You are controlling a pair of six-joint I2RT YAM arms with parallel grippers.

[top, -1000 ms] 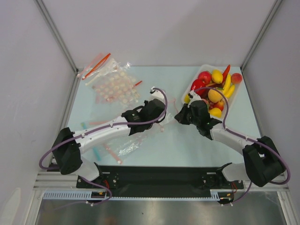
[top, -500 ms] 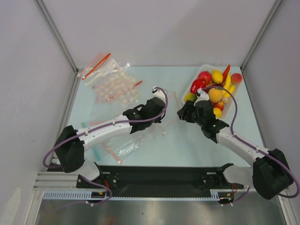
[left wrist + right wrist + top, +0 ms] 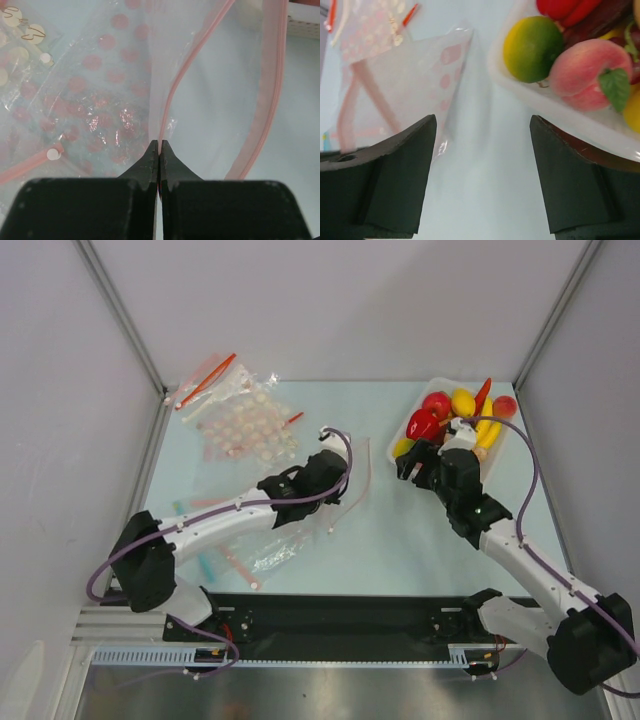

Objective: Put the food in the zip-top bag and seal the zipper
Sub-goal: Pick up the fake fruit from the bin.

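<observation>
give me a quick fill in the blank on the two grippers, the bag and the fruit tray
1. The left gripper is ____ on the zipper strip of the clear bag.
2. The right gripper has its jaws ____, with nothing between them.
3. The toy fruit lies in the white tray, close to the ____ gripper.
Missing words: shut; open; right

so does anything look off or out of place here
Nothing spilled or broken. Spare dotted bags lie in a crumpled heap at the far left, and a thin red vegetable sticks up past the tray's far edge. The left pincer pinches the bag's zipper; the right pincer is open and empty.
</observation>
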